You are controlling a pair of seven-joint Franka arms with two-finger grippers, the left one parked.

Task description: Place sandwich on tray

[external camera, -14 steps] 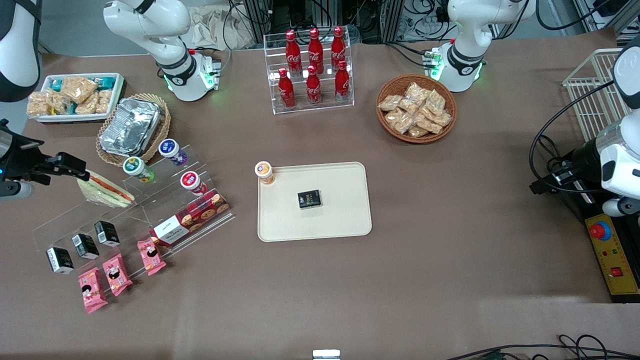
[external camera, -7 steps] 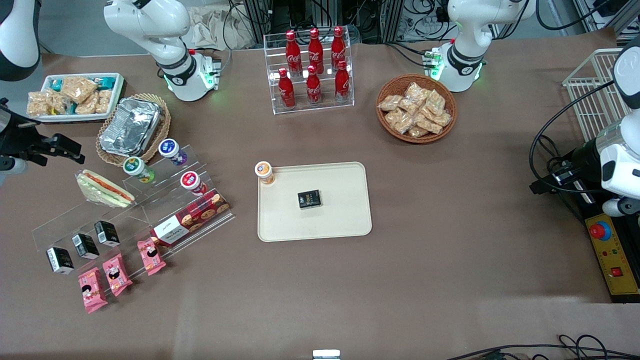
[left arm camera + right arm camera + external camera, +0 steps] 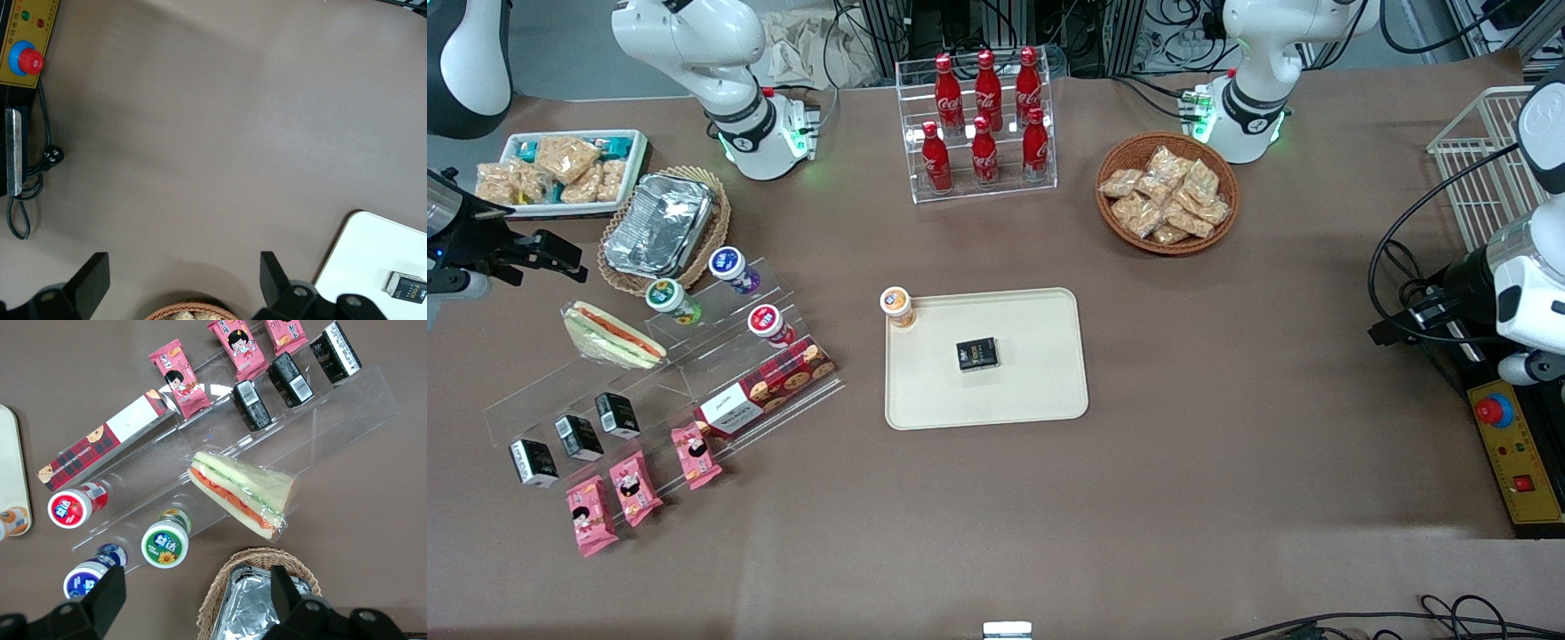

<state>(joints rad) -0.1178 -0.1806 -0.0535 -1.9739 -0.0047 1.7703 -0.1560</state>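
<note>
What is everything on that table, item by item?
sandwich: 1, pale with red-green filling, on the clear stand
tray: 1, cream, mid-table
black box: 1, on the tray
orange-lidded cup: 1, at the tray's corner
cola bottles: 6, red, in a clear rack
cracker packs: tan, in a round basket and a white dish
foil container: 1, silver, in a wicker basket
tubs: 3, green, purple, red lids, on the stand
cookie box: 1, red, on the stand
black packets: 3, on the stand
pink packets: 3, by the stand's lowest step
hand: 1, black, open, above the table beside the foil container
</note>
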